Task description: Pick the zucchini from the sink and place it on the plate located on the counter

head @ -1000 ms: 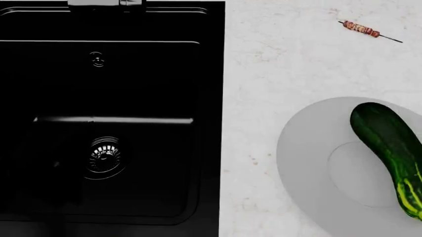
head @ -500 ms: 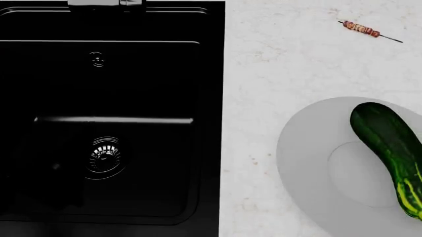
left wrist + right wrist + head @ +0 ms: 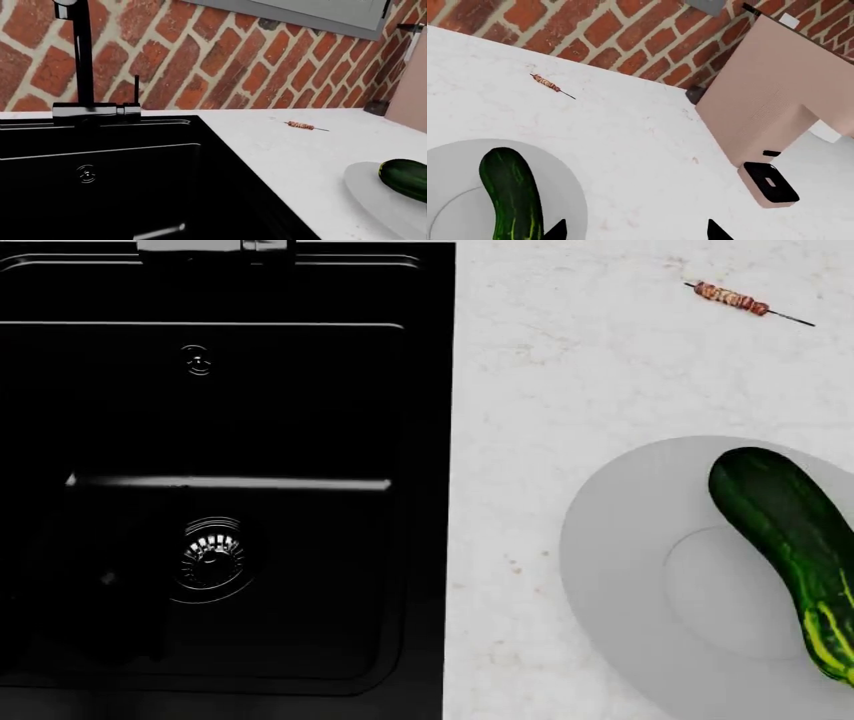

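I see the zucchini (image 3: 790, 560), dark glossy green with yellow-green streaks at its near end, lying across the plate (image 3: 627, 540) on the table (image 3: 587, 380). My right fingers (image 3: 557, 231) hang spread to the right of it, gripping nothing; the left ones are out of sight.

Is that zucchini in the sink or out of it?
Out. The zucchini lies on the plate on the counter; the sink shows only its drain.
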